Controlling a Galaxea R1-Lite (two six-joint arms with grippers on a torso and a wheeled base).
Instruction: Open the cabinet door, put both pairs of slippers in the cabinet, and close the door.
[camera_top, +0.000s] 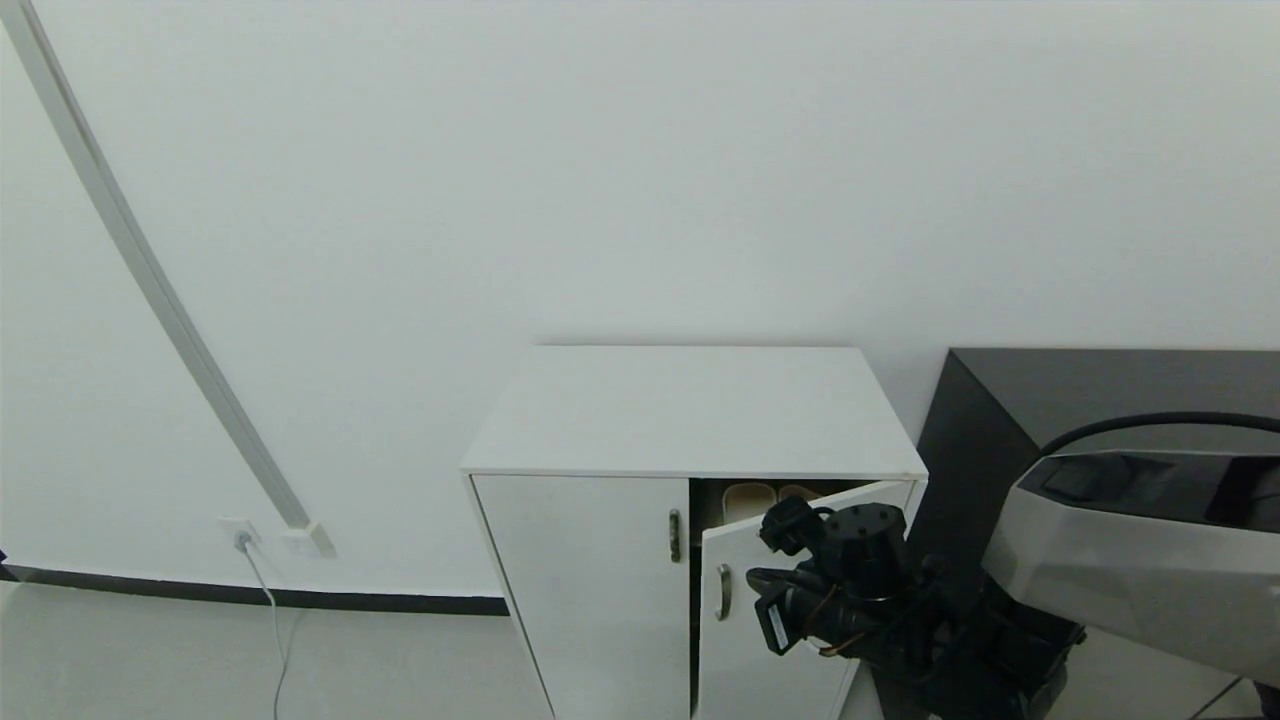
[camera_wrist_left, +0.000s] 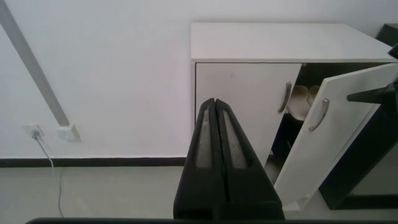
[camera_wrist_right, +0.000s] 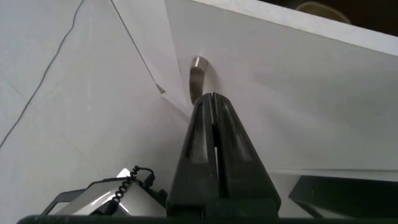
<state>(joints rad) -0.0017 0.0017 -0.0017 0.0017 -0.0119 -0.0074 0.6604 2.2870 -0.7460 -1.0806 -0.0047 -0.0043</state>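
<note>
White cabinet (camera_top: 690, 410) stands against the wall (camera_top: 640, 170) at 6 o'clock in the head view. Its left door (camera_top: 585, 580) is shut. Its right door (camera_top: 760, 620) is ajar, hinged on its 3 o'clock side and swung outward, with a dark gap between the two doors.

Through that gap, at 12 o'clock from the right door's handle (camera_top: 722, 592), pale beige slippers (camera_top: 750, 498) lie inside on an upper shelf. Two show side by side; how many more lie behind them I cannot tell.

The right gripper (camera_wrist_right: 213, 102) is at the outer face of the ajar door. Its fingers are pressed together with nothing between them, and the tips are just beside the metal handle. Whether they touch it cannot be told. The right arm covers part of that door in the head view.

The left gripper (camera_wrist_left: 214, 109) is well apart from the cabinet and points toward the left door. Its fingers are also closed flat against each other and hold nothing.

A black unit (camera_top: 1050, 400) stands just beside the cabinet at 3 o'clock. At 9 o'clock a wall socket (camera_top: 240, 530) has a grey cable (camera_top: 275, 620) running down to the floor (camera_top: 200, 660). A grey conduit (camera_top: 150, 270) slants up the wall from near the socket toward 11 o'clock.
</note>
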